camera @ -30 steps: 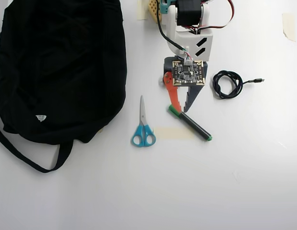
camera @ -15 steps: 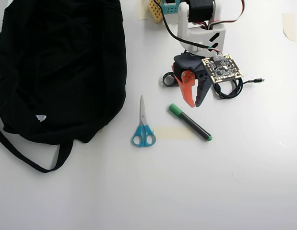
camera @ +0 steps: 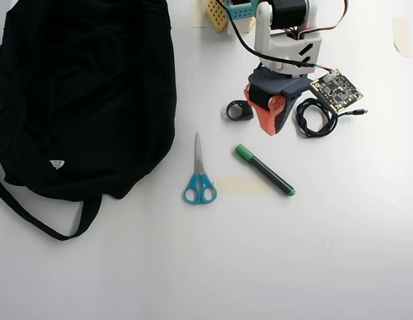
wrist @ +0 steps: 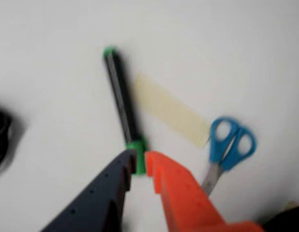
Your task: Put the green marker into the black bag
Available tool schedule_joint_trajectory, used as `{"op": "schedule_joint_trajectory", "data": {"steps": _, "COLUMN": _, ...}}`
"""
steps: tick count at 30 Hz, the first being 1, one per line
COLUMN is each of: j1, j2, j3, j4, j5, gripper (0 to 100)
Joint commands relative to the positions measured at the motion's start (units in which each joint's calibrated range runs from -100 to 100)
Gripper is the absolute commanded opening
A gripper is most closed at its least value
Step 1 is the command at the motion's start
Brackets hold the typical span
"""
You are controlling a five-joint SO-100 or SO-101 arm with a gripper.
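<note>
The green marker (camera: 264,171) lies on the white table, its green cap toward my gripper and its small green tail away from it. In the wrist view the marker (wrist: 121,96) runs up from the gap between my fingertips. My gripper (wrist: 138,162), with one black and one orange finger, is open a narrow way and holds nothing. In the overhead view the gripper (camera: 268,129) hovers just behind the cap end, apart from the marker. The black bag (camera: 86,87) lies flat at the left, with its strap trailing toward the front.
Blue-handled scissors (camera: 199,180) lie between bag and marker and also show in the wrist view (wrist: 231,145). A strip of pale tape (camera: 243,185) is stuck beside the marker. A coiled black cable (camera: 316,117), a circuit board (camera: 335,91) and a small black ring (camera: 239,111) sit by the arm's base.
</note>
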Motion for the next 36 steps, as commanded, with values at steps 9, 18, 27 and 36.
{"op": "schedule_joint_trajectory", "data": {"steps": 9, "j1": 0.2, "j2": -1.8, "j3": -2.0, "j4": 2.1, "j5": 1.3, "gripper": 3}}
{"op": "schedule_joint_trajectory", "data": {"steps": 18, "j1": 2.6, "j2": -0.8, "j3": -1.9, "j4": 2.0, "j5": 4.0, "gripper": 3}}
{"op": "schedule_joint_trajectory", "data": {"steps": 27, "j1": 3.1, "j2": 4.9, "j3": -2.8, "j4": 1.3, "j5": 6.8, "gripper": 3}}
{"op": "schedule_joint_trajectory", "data": {"steps": 36, "j1": 3.1, "j2": 8.2, "j3": -2.9, "j4": 0.8, "j5": 6.8, "gripper": 3}}
